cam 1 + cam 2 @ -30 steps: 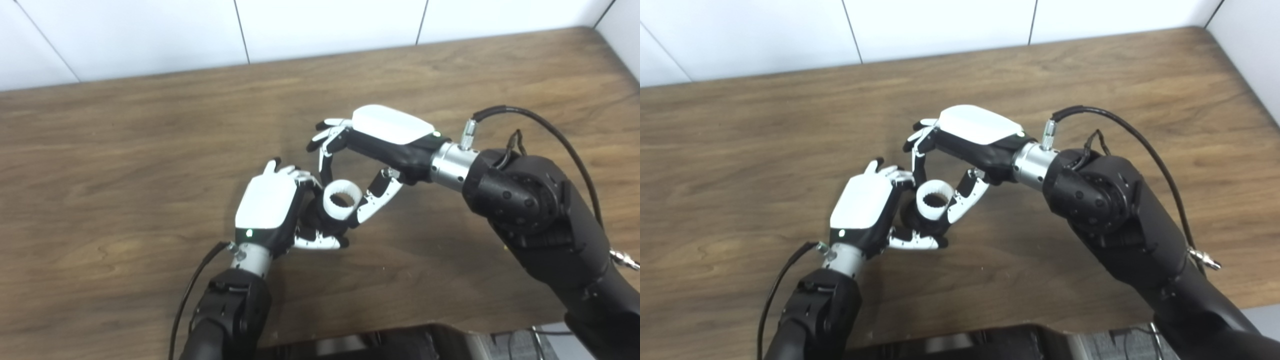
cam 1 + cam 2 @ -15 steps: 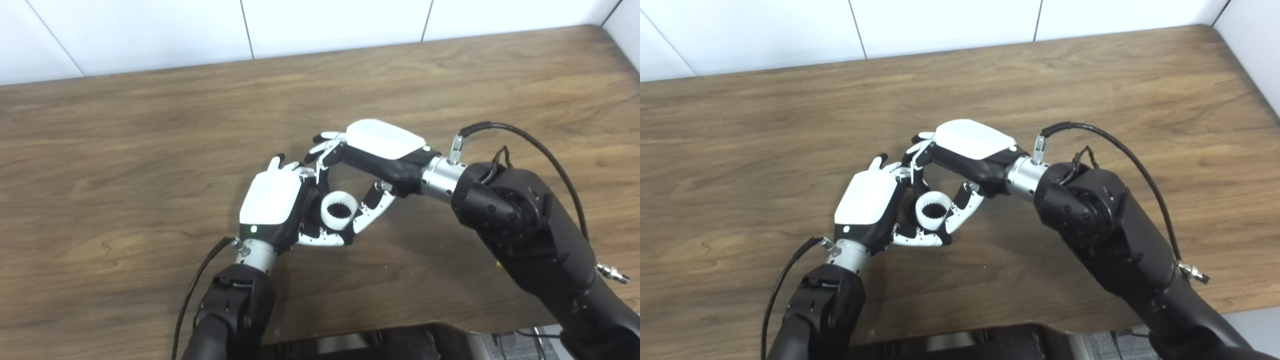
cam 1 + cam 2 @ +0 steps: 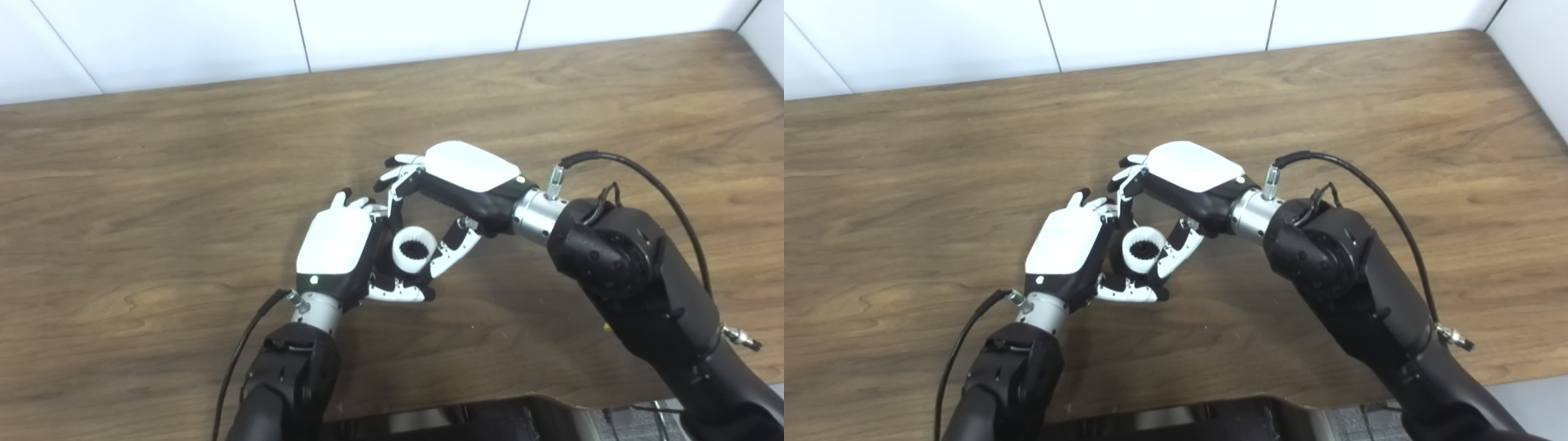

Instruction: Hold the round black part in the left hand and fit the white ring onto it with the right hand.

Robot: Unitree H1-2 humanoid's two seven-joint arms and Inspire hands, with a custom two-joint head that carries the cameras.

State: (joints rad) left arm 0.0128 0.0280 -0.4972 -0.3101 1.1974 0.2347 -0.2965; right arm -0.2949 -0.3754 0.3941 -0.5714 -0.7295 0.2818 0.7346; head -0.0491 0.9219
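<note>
1. My left hand [image 3: 335,248] is closed around the black part [image 3: 384,264], low over the table [image 3: 153,184].
2. My right hand [image 3: 456,184] pinches the white ring [image 3: 414,248], which sits on that part.

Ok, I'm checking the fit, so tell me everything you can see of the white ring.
The white ring is a short, thick-walled band, plastic by its look, with fine teeth around its dark bore. It faces up toward the cameras, pinched between the right hand's fingers and thumb, against the round black part in the left hand. Whether it is fully seated cannot be told.
</note>
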